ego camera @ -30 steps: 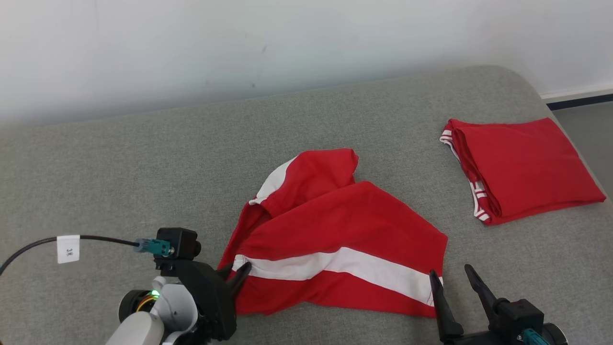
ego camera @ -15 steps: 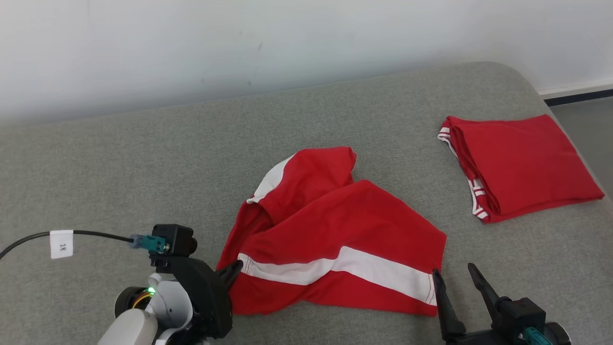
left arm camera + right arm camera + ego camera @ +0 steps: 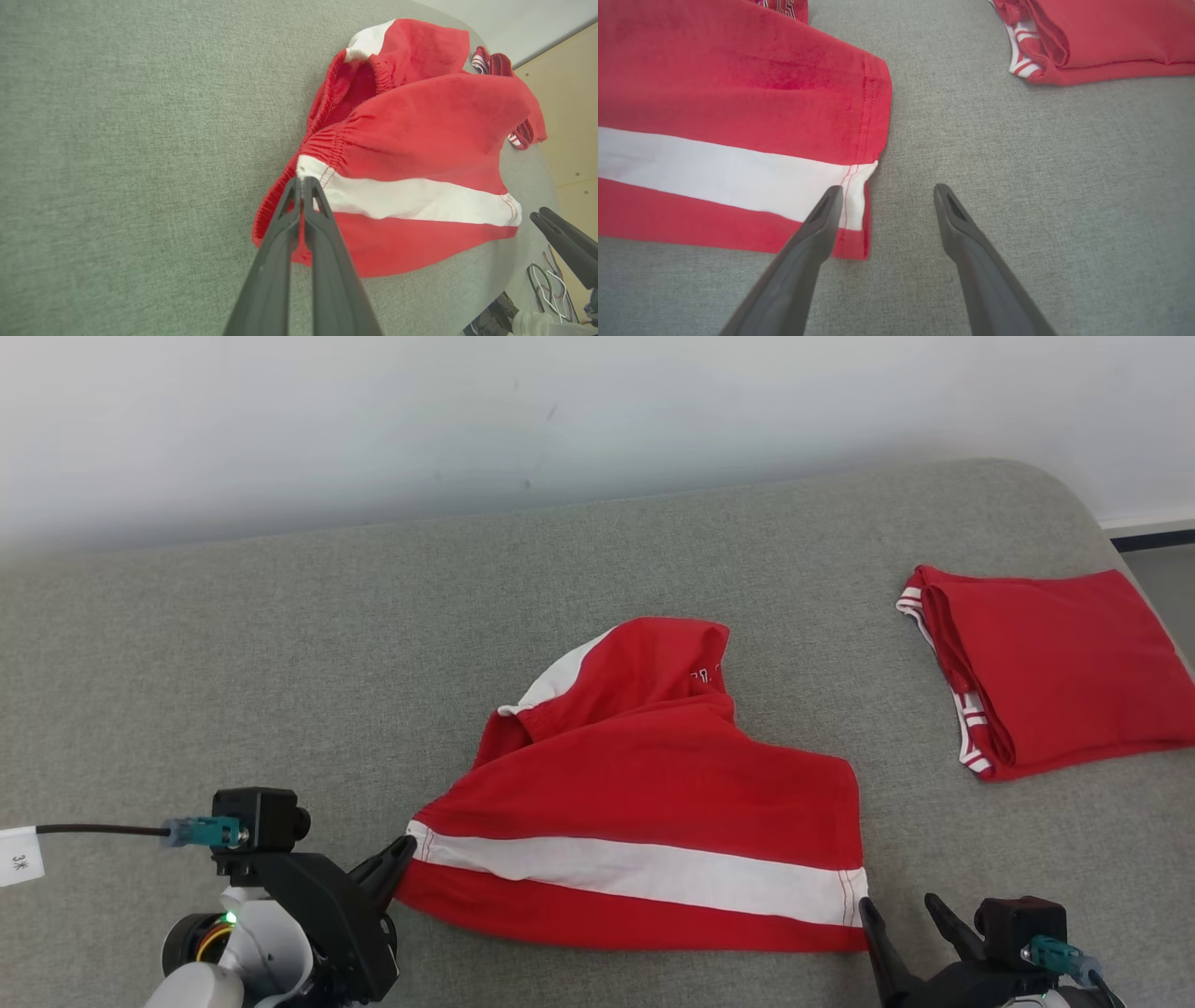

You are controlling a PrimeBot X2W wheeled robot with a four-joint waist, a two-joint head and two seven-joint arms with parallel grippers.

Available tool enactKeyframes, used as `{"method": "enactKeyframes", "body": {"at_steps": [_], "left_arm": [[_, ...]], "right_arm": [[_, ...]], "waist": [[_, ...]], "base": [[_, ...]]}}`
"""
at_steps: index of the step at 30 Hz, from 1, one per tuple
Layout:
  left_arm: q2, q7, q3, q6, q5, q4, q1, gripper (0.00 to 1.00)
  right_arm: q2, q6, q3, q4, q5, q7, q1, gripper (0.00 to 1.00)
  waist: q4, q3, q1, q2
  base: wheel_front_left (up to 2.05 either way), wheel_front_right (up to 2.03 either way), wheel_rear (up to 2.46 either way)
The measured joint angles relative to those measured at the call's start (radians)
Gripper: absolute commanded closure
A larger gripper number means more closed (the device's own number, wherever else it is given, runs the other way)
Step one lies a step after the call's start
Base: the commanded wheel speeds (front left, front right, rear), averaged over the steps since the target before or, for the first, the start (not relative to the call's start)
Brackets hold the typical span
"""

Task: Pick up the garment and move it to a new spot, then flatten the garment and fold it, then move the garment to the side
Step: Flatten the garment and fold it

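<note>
Sideways, red shorts, long axis left-right

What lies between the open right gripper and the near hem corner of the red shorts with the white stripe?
Nothing visible. The right gripper stands open at the hem of the red shorts: one finger is over the white stripe's end, the other over bare grey cushion. The folded red garment lies apart.

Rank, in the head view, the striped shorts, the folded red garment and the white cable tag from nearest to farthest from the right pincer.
1. striped shorts, hem just left of the right pincer.
2. folded red garment, beyond it, rightward.
3. white cable tag, far left edge.
</note>
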Motion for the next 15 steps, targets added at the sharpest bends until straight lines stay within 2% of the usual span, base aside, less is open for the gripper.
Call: {"method": "enactKeyframes", "body": {"at_steps": [6, 7, 10, 12, 14, 15], "left_arm": [[-0.004, -0.008, -0.004, 0.001, -0.002, -0.002, 0.005, 1.00], [-0.007, -0.008, -0.005, 0.001, -0.001, -0.002, 0.004, 1.00], [-0.008, -0.008, -0.007, 0.001, -0.001, -0.002, 0.001, 1.00], [-0.008, -0.009, -0.008, 0.001, 0.001, -0.002, -0.003, 1.00], [-0.008, -0.009, -0.009, 0.001, 0.001, -0.003, -0.006, 1.00], [-0.008, -0.009, -0.009, 0.001, 0.001, -0.003, -0.006, 1.00]], "right_arm": [[-0.001, 0.000, -0.017, 0.029, 0.015, 0.085, -0.029, 0.00], [-0.001, 0.000, -0.016, 0.029, 0.015, 0.090, -0.036, 0.03], [-0.001, 0.000, 0.000, 0.027, 0.015, 0.114, -0.051, 0.27], [-0.001, 0.000, 0.006, 0.027, 0.015, 0.133, -0.051, 0.51], [-0.001, 0.000, 0.009, 0.026, 0.015, 0.144, -0.051, 0.53], [-0.001, 0.000, 0.011, 0.025, 0.016, 0.149, -0.051, 0.59]], "waist": [[0.006, -0.001, 0.0000, 0.0000], [0.007, -0.001, 0.0000, 0.0000], [0.009, -0.002, 0.0000, -0.0001], [0.010, -0.001, -0.0001, 0.0000], [0.012, 0.000, 0.0000, 0.0000], [0.012, 0.001, 0.0000, 0.0000]], "base": [[0.00, 0.00, 0.00], [0.00, 0.00, 0.00], [0.00, 0.00, 0.00], [0.00, 0.00, 0.00], [0.00, 0.00, 0.00], [0.00, 0.00, 0.00]]}}
